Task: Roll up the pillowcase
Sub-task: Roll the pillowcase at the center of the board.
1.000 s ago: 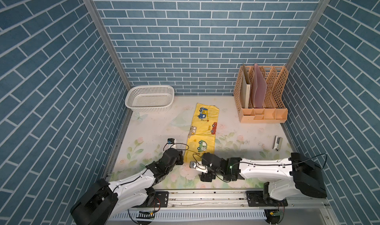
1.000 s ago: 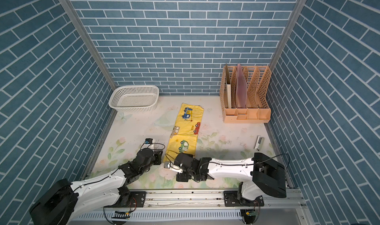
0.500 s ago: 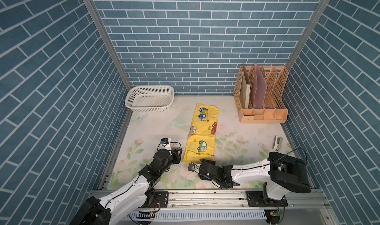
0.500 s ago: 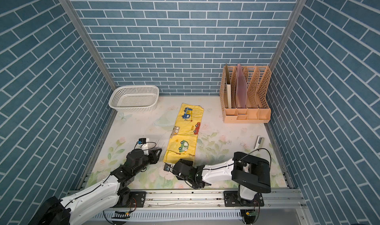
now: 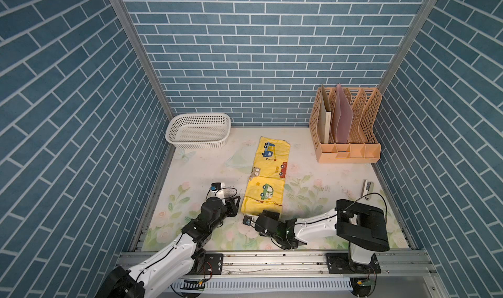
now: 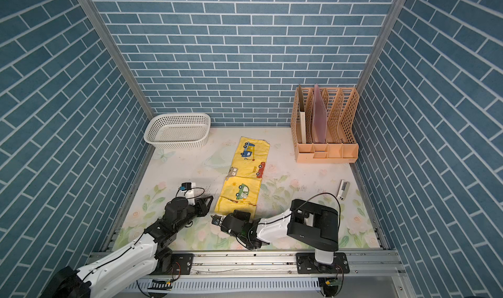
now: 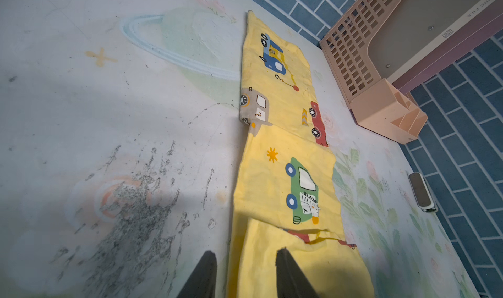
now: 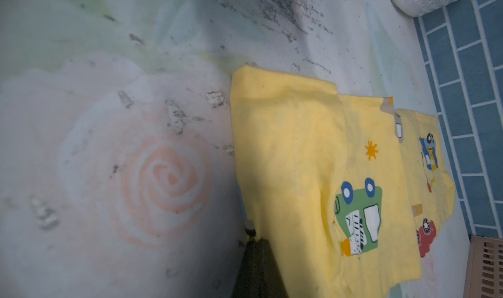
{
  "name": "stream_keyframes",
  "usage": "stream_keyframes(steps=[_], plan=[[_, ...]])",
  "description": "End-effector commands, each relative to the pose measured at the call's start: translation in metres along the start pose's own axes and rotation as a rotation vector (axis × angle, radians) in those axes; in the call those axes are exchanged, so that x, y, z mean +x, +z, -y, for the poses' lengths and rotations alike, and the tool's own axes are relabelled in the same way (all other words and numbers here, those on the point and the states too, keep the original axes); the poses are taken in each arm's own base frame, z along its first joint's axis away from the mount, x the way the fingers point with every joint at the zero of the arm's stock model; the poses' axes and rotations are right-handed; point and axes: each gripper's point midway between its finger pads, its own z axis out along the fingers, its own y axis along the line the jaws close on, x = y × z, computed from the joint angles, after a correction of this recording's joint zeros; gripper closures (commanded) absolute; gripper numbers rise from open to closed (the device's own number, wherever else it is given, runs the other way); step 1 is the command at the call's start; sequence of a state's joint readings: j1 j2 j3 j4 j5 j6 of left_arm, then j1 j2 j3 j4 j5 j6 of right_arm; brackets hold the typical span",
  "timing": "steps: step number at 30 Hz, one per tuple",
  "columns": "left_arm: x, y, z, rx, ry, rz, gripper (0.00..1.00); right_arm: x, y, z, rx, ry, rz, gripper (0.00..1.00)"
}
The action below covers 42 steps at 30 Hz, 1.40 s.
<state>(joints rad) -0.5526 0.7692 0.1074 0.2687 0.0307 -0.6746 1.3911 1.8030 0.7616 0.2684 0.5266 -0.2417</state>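
Left wrist view and top views, read from left to right. A white perforated basket (image 5: 198, 144) is seen in the far left corner, well apart from the work. The left gripper (image 7: 245, 255) is shown partly parted, both fingers held above the table, just left of the cloth's near end. The left long edge of the pillowcase (image 5: 268, 179) is thus not straddled, and no cloth is seen to be pinched. The pillowcase is laid flat at mid-table as a long narrow yellow strip, running from just before the grippers toward the back wall. Its near end appears turned over once, plain side up, but no roll is formed. The right gripper (image 8: 257, 253) is closed tight at the near edge, toward the right corner; whether cloth is caught between its fingers cannot be told. The step in hand is judged to be the taking hold of the near end, at the very start of rolling. For the next move, both near corners would need to be gripped, raised slightly and turned over toward the back wall together, so that the roll is kept straight. At the far right a beige folder (image 7: 435, 38) is stood in a peach file rack (image 5: 348, 153); on its edge, letters ending in "FILE" are partly read. A small grey-and-white object (image 5: 368, 187) near the right wall bears no legible writing.
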Motion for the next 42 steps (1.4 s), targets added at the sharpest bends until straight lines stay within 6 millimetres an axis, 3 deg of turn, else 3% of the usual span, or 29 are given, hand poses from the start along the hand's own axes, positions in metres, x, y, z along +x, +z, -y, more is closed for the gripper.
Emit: stream_keyframes(steps=[1, 3, 8, 15, 22, 29, 35, 38, 41, 42], plan=[[-0.003, -0.002, -0.002, -0.012, 0.006, 0.005, 0.59, 0.039, 0.002, -0.015, -0.084, -0.054, -0.117, 1.0], [-0.003, -0.002, -0.001, -0.009, 0.006, 0.003, 0.59, 0.026, -0.008, -0.017, -0.189, -0.017, -0.077, 1.0], [-0.007, -0.002, 0.005, 0.013, 0.026, -0.001, 0.59, 0.0, -0.049, -0.021, -0.673, 0.15, -0.031, 1.0], [-0.007, 0.001, 0.006, 0.014, 0.043, -0.01, 0.59, -0.012, -0.072, -0.011, -0.91, 0.221, -0.057, 1.0], [-0.009, 0.002, 0.008, 0.018, 0.052, -0.006, 0.59, -0.009, -0.07, 0.011, -1.104, 0.363, -0.032, 1.0], [-0.018, -0.006, 0.018, 0.048, 0.09, 0.017, 0.59, 0.0, -0.057, 0.007, -1.255, 0.46, -0.071, 1.0], [-0.014, -0.005, 0.022, 0.085, 0.111, 0.007, 0.61, -0.012, -0.055, 0.036, -1.268, 0.515, -0.035, 1.0], [-0.017, -0.005, 0.023, 0.073, 0.131, 0.005, 0.62, -0.016, -0.062, 0.036, -1.306, 0.541, -0.044, 1.0], [-0.019, -0.008, 0.039, 0.16, 0.158, 0.017, 0.63, -0.017, -0.065, 0.037, -1.314, 0.556, -0.049, 1.0], [-0.019, -0.007, 0.041, 0.171, 0.16, 0.019, 0.68, -0.016, -0.065, 0.036, -1.312, 0.555, -0.05, 1.0]])
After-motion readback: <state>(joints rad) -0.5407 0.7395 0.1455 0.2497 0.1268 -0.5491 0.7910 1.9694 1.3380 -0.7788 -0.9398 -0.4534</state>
